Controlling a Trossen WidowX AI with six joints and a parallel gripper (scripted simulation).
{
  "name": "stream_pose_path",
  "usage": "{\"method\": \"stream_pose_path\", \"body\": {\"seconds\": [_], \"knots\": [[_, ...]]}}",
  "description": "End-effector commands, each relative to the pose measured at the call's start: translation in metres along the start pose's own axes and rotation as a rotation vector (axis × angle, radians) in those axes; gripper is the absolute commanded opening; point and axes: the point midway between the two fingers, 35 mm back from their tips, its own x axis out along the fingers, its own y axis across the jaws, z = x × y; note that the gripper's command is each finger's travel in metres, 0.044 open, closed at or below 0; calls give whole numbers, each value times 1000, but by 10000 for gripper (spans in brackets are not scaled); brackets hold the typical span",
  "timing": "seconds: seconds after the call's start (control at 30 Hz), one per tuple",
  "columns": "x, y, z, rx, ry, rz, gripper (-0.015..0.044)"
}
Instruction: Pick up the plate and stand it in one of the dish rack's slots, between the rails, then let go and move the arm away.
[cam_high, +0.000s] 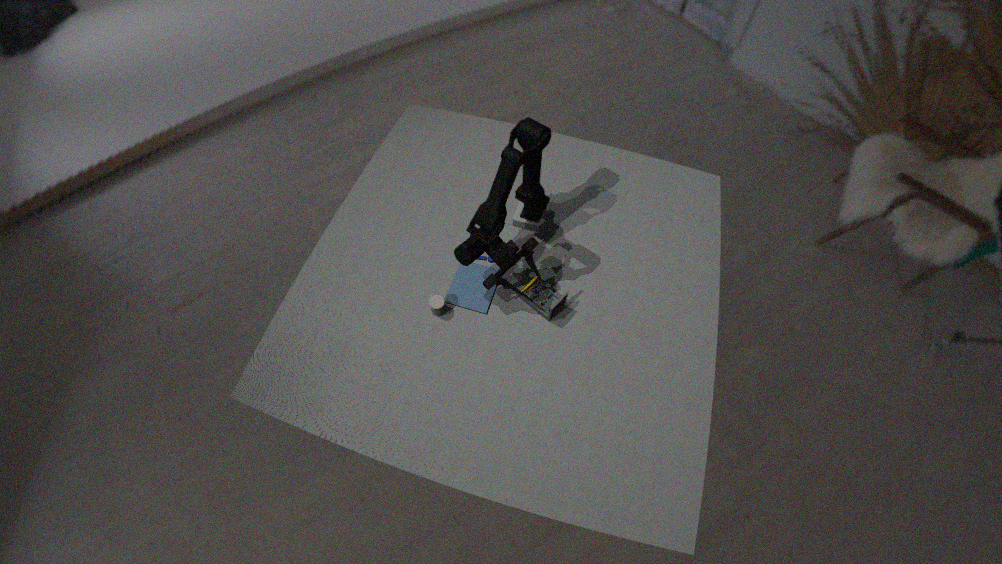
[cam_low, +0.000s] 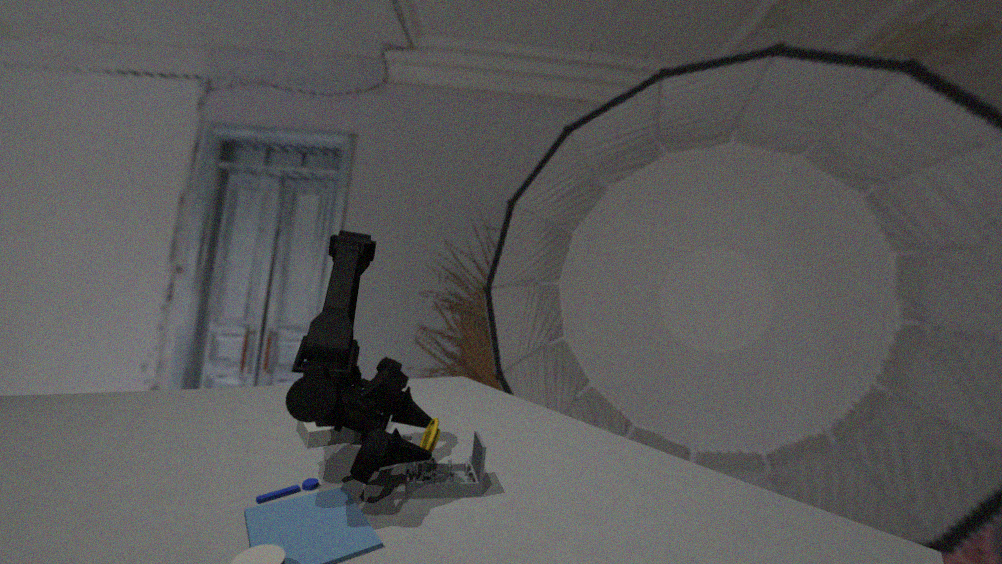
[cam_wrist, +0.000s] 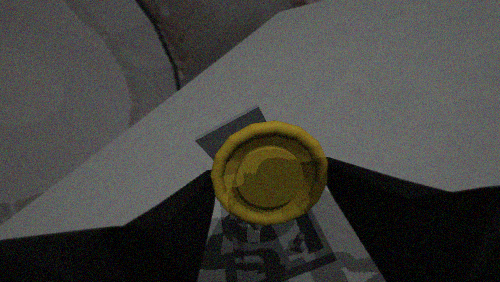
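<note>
The yellow plate (cam_high: 529, 284) (cam_low: 430, 435) (cam_wrist: 270, 172) is held on edge, nearly upright with a slight lean. My gripper (cam_high: 530, 283) (cam_low: 431, 439) (cam_wrist: 267, 170) is shut on it, one finger at each side of the rim. The grey dish rack (cam_high: 558, 306) (cam_low: 478, 455) (cam_wrist: 232, 131) stands on the table, its tall end panel on the side away from the arm. The plate is over or just above the rack's low part, apart from the end panel. The fingers partly hide the slots, and I cannot tell whether the lower rim is between rails.
A blue square board (cam_high: 471, 288) (cam_low: 308, 525) lies beside the rack. A whitish round-topped object (cam_high: 437, 303) (cam_low: 259, 555) stands at its corner. A blue bar (cam_low: 278, 493) and a small blue disc (cam_low: 309, 484) lie by the board's edge nearer the arm base.
</note>
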Motion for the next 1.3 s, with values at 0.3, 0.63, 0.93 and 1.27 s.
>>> {"method": "stream_pose_path", "body": {"seconds": [0.3,0.63,0.93,1.27], "knots": [[-12,19,-10,-314,-235,19,0],[-13,20,-13,-344,-278,26,0],[-10,17,-17,-337,-313,47,0],[-3,10,-26,-338,-303,49,0]]}}
